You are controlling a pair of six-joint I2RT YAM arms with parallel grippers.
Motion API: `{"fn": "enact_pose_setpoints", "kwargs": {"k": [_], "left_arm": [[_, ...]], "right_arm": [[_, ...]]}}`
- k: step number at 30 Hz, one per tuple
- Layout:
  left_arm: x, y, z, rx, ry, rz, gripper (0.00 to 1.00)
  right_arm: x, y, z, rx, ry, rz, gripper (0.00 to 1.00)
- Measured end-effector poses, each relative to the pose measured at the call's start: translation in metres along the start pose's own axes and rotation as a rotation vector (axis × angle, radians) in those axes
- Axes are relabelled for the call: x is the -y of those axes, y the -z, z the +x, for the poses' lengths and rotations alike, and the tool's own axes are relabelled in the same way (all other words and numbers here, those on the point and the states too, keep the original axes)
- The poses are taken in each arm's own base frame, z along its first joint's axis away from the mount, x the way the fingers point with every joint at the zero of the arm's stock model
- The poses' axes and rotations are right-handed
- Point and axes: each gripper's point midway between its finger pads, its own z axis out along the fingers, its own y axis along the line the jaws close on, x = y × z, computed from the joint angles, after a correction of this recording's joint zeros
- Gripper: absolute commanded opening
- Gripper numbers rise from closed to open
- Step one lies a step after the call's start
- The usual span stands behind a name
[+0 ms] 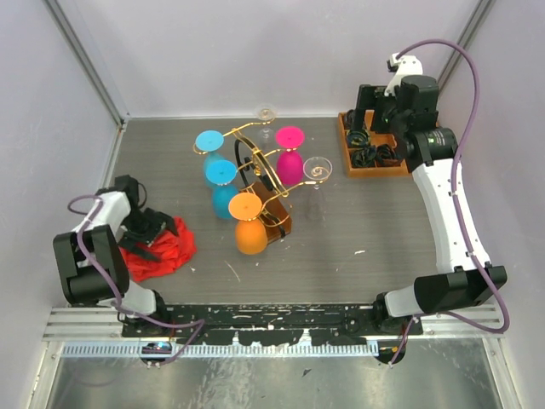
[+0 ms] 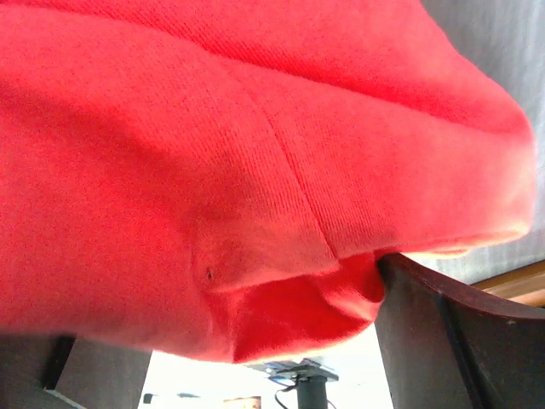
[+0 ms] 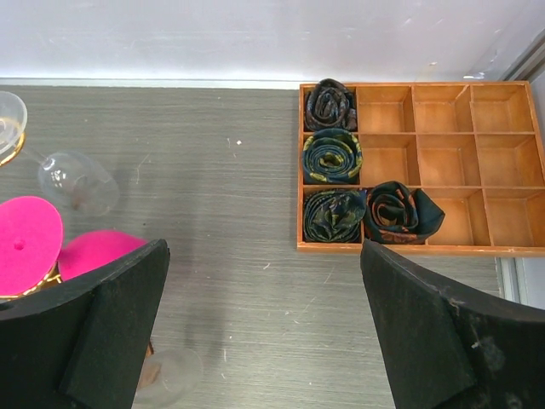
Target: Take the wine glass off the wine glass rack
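You see a lab test booth: white walls (image 1: 281,51) close in a grey table (image 1: 375,221), and the left arm (image 1: 89,256) and right arm (image 1: 447,213) are bolted to a metal rail (image 1: 64,324).

The right arm stretches far forward, right claw (image 3: 264,251) spread wide; the left arm folds low, left claw (image 1: 149,228) open too.

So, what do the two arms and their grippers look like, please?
The left arm and right arm have white links and black joints. A thin purple cable loops along each. The right gripper has broad, flat, matt black fingers.
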Motion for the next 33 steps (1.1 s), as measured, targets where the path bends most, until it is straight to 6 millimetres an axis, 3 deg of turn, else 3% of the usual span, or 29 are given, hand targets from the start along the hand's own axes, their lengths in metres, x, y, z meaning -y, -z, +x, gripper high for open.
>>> {"fn": "enact_pose_setpoints", "kwargs": {"k": [6, 11, 14, 16, 19, 22, 23, 24, 26, 27, 31, 33], "left_arm": [[-0.001, 0.020, -0.062, 0.086, 0.046, -0.001, 0.98], [0.013, 0.042, -0.116, 0.179, 0.085, 0.026, 0.99], [0.026, 0.054, -0.125, 0.217, 0.064, 0.054, 0.99], [0.035, 0.063, -0.113, 0.248, 0.011, 0.064, 0.99], [0.056, 0.089, -0.077, 0.321, -0.126, 0.128, 0.99], [0.056, 0.101, -0.039, 0.344, -0.205, 0.199, 1.00], [0.050, 0.097, -0.029, 0.334, -0.212, 0.203, 1.00], [0.016, 0.059, 0.002, 0.248, -0.197, 0.146, 1.00], [0.002, 0.043, 0.014, 0.202, -0.184, 0.111, 1.00], [-0.019, 0.019, 0.030, 0.154, -0.163, 0.077, 0.99], [-0.051, -0.007, 0.051, 0.088, -0.129, 0.007, 0.98], [-0.054, -0.012, 0.053, 0.071, -0.122, -0.019, 0.98]], "right_arm": [[-0.002, 0.000, 0.002, -0.007, -0.004, -0.011, 1.00], [-0.003, 0.000, 0.002, -0.008, -0.005, -0.016, 1.00], [-0.003, 0.000, 0.002, -0.008, -0.004, -0.015, 1.00], [-0.003, 0.000, 0.002, -0.008, -0.004, -0.015, 1.00], [-0.003, 0.000, 0.002, -0.008, -0.005, -0.017, 1.00], [-0.004, 0.000, 0.002, -0.009, -0.005, -0.020, 1.00], [-0.004, 0.000, 0.002, -0.009, -0.006, -0.023, 1.00], [-0.005, -0.002, 0.006, -0.019, -0.008, -0.024, 1.00], [-0.005, -0.002, 0.008, -0.024, -0.009, -0.025, 1.00], [-0.004, -0.003, 0.011, -0.030, -0.009, -0.025, 1.00], [-0.005, -0.006, 0.018, -0.048, -0.013, -0.031, 1.00], [-0.006, -0.006, 0.020, -0.054, -0.017, -0.035, 1.00]]}}
